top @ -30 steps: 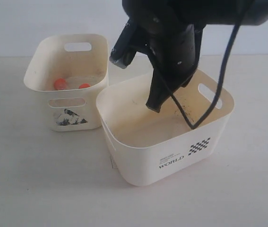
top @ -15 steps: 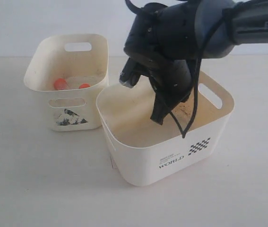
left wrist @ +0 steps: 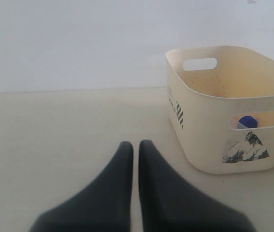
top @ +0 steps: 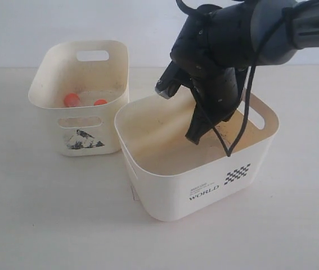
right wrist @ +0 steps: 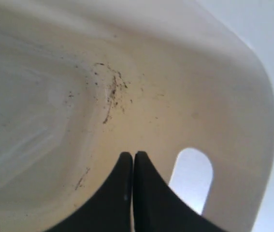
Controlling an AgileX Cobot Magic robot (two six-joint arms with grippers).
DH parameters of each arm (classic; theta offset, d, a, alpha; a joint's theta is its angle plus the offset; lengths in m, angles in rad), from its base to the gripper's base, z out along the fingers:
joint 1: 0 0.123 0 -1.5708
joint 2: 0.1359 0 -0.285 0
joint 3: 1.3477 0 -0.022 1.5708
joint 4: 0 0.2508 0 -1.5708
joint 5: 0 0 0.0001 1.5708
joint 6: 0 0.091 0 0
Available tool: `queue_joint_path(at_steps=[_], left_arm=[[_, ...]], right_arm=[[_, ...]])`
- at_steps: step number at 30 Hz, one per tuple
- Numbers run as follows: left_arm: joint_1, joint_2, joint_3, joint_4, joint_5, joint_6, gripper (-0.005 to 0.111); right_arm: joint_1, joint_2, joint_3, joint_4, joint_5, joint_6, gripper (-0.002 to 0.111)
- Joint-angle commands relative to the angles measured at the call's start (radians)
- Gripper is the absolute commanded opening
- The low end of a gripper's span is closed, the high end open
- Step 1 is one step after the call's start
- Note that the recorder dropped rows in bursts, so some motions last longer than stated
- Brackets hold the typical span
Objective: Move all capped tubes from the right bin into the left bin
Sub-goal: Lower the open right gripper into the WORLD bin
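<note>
Two orange-red caps [top: 71,100] [top: 100,102] of capped tubes show inside the left bin [top: 109,134], the narrow one with the dark sticker. A blue cap [left wrist: 247,122] appears through that left bin's [left wrist: 209,130] handle slot in the left wrist view. My right gripper [top: 196,136] hangs inside the right bin [top: 165,191], the wide "WORLD" one, shut with nothing between its fingers [right wrist: 125,166], near the wall with the handle cutout [right wrist: 191,176]. No tube shows in the right bin; the arm hides part of its floor. My left gripper [left wrist: 133,145] is shut and empty, well above the table, apart from the left bin.
Both bins stand close together on a pale tabletop [top: 46,219] before a white wall. A black cable [top: 243,121] loops from the right arm down into the right bin. Dark scuff marks [right wrist: 111,92] streak that bin's inner wall.
The right arm has swung rightward inside the right bin, its shut fingertips now nearer the handle-cutout side. The bins and orange caps have not moved.
</note>
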Motion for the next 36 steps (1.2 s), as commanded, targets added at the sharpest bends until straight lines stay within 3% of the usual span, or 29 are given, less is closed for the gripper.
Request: queue_joint_path(at_steps=[1, 11, 14, 17, 21, 23, 36], left_arm=[[0.000, 0.000, -0.004, 0.002, 0.000, -0.010, 0.004], [0.000, 0.000, -0.004, 0.002, 0.000, -0.010, 0.004], [0.000, 0.000, -0.004, 0.002, 0.000, -0.010, 0.004], [0.000, 0.000, -0.004, 0.002, 0.000, -0.010, 0.004], [0.000, 0.000, -0.004, 0.002, 0.000, -0.010, 0.004], [0.000, 0.000, -0.004, 0.002, 0.000, -0.010, 0.004], [0.000, 0.000, -0.004, 0.002, 0.000, -0.010, 0.004]], right_arm=[[0.002, 0.001, 0.004, 0.042, -0.013, -0.007, 0.000], [0.002, 0.008, 0.004, 0.105, 0.030, -0.017, 0.000], [0.002, 0.008, 0.004, 0.127, 0.028, -0.019, 0.006], [0.002, 0.008, 0.004, 0.143, 0.028, -0.024, 0.022], [0.002, 0.015, 0.004, 0.144, 0.013, -0.024, 0.052], [0.002, 0.025, 0.004, 0.151, 0.013, -0.024, 0.060], [0.002, 0.094, 0.004, 0.144, 0.011, -0.012, 0.061]])
